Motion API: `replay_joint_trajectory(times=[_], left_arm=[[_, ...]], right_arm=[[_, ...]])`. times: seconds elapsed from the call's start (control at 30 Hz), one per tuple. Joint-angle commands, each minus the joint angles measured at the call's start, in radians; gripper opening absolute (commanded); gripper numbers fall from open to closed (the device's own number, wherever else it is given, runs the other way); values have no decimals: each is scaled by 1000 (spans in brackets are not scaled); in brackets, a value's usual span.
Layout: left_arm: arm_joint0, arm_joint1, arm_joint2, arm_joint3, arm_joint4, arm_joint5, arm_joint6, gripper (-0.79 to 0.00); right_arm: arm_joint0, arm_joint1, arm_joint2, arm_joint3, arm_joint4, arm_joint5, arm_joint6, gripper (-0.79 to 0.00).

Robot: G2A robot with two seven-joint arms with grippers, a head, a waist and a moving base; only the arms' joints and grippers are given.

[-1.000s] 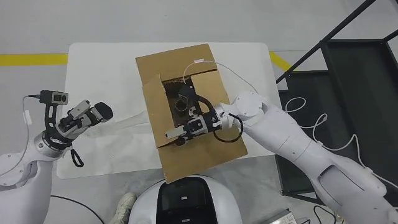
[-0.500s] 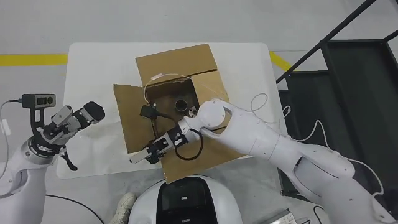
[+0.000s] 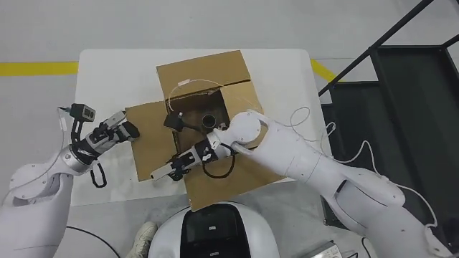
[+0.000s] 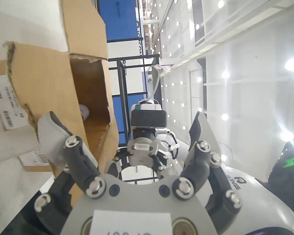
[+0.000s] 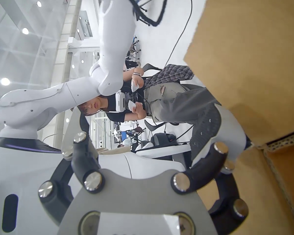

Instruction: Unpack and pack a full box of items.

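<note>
The cardboard box (image 3: pixel 215 72) stands open in the middle of the white table (image 3: pixel 107 72). Its left flap (image 3: pixel 154 143) lies spread out to the left. Inside is a dark round item (image 3: pixel 208 122). My left gripper (image 3: pixel 128 130) is open at the flap's outer edge, one finger (image 4: pixel 51 128) against the cardboard (image 4: pixel 46 79). My right gripper (image 3: pixel 168 172) is open at the flap's near edge, with the cardboard (image 5: pixel 247 50) beside one finger (image 5: pixel 208 125) and nothing between the two.
A thin white cable (image 3: pixel 190 84) loops over the box opening. A black metal frame (image 3: pixel 387 64) stands to the right of the table. White labels are stuck on the cardboard under the flap.
The left flap has gone from upright to spread out leftward. My right gripper swept left out of the box to the flap's near edge. My left gripper moved right up to the flap.
</note>
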Motion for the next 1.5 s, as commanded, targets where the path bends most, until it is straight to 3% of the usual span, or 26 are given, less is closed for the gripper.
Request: replay_joint_trajectory(times=[0.0, 0.33, 0.63, 0.93, 1.47], left_arm=[[-8, 0, 12, 27, 18, 2, 6, 0], [-60, -10, 115, 86, 123, 14, 55, 0], [-116, -22, 159, 77, 88, 2, 107, 0], [-187, -34, 217, 119, 93, 22, 144, 0], [-361, -76, 344, 271, 34, 37, 186, 0]], right_arm=[[-31, 29, 65, -24, 1, -16, 10, 0], [-300, 188, 497, -207, -46, -18, -19, 0], [-477, 246, 747, -235, -144, 17, -174, 0], [-547, 257, 832, -246, -281, 49, -386, 0], [-627, 264, 890, -259, -266, 45, -377, 0]])
